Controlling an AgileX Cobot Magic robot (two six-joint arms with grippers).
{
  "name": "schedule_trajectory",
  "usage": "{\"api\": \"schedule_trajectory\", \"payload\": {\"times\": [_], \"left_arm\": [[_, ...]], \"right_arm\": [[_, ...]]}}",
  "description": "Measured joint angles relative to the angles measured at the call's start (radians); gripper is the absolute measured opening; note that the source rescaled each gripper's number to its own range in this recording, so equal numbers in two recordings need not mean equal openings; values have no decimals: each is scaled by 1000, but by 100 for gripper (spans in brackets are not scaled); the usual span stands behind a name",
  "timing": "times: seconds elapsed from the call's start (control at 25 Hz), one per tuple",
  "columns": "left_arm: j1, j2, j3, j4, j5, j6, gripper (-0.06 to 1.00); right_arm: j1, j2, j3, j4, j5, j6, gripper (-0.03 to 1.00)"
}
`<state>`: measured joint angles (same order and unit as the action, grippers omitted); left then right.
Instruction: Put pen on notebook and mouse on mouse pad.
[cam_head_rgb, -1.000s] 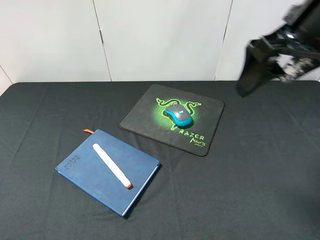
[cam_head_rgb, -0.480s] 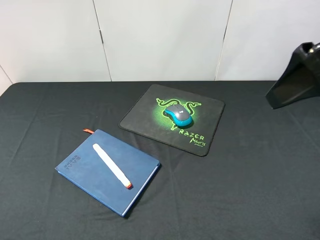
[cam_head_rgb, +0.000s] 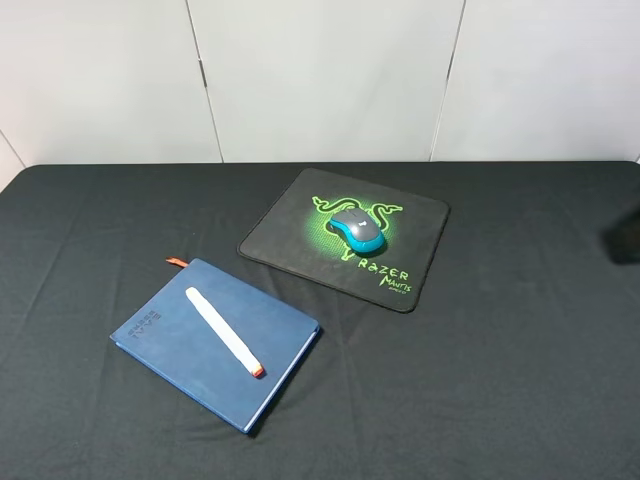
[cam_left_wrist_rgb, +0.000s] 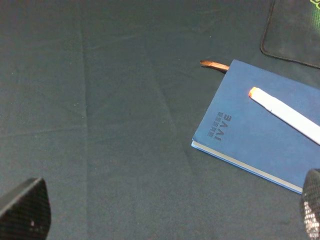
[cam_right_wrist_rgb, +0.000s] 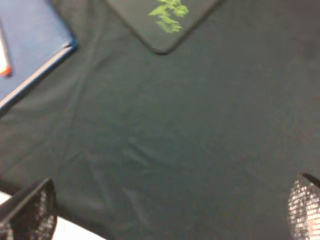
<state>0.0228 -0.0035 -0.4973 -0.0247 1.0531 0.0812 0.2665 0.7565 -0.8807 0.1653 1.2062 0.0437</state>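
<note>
The white pen (cam_head_rgb: 222, 330) with its orange-red tip lies diagonally on the dark blue notebook (cam_head_rgb: 275, 340) at the front left of the table. The grey and blue mouse (cam_head_rgb: 358, 230) sits on the black mouse pad (cam_head_rgb: 285, 230), over its green logo. In the left wrist view, the left gripper (cam_left_wrist_rgb: 168, 212) hangs open above bare cloth beside the notebook (cam_left_wrist_rgb: 250, 140) and pen (cam_left_wrist_rgb: 287, 115). The right gripper (cam_right_wrist_rgb: 167, 212) is open over bare cloth, away from the mouse pad corner (cam_right_wrist_rgb: 165, 20). Nothing is between either pair of fingers.
A black cloth (cam_head_rgb: 500, 380) covers the whole table, and white wall panels stand behind it. The notebook's orange ribbon (cam_left_wrist_rgb: 214, 65) pokes out at one corner. A dark sliver of the right arm (cam_head_rgb: 626, 240) shows at the right edge of the exterior view.
The right arm has pulled away to the right, leaving the exterior view almost entirely. Pen, notebook, mouse and pad have not moved.
</note>
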Motion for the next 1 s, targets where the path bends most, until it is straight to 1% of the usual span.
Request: {"api": "schedule_trajectory", "payload": {"times": [0.16,0.32,0.4,0.48,0.76,1.0], "left_arm": [[0,0,0,0,0,0,100],[0,0,0,0,0,0,100],[0,0,0,0,0,0,100],[0,0,0,0,0,0,100],[0,0,0,0,0,0,100],[0,0,0,0,0,0,100]], "right_arm": [[-142,-234,147,-42,-77,3,100],[-216,-458,271,-134,-134,3,100],[-223,-544,314,-173,-165,3,100],[-224,-617,351,-190,-196,3,100],[-224,-748,385,-193,-190,3,100],[-226,-762,385,-191,-191,3,100]]}}
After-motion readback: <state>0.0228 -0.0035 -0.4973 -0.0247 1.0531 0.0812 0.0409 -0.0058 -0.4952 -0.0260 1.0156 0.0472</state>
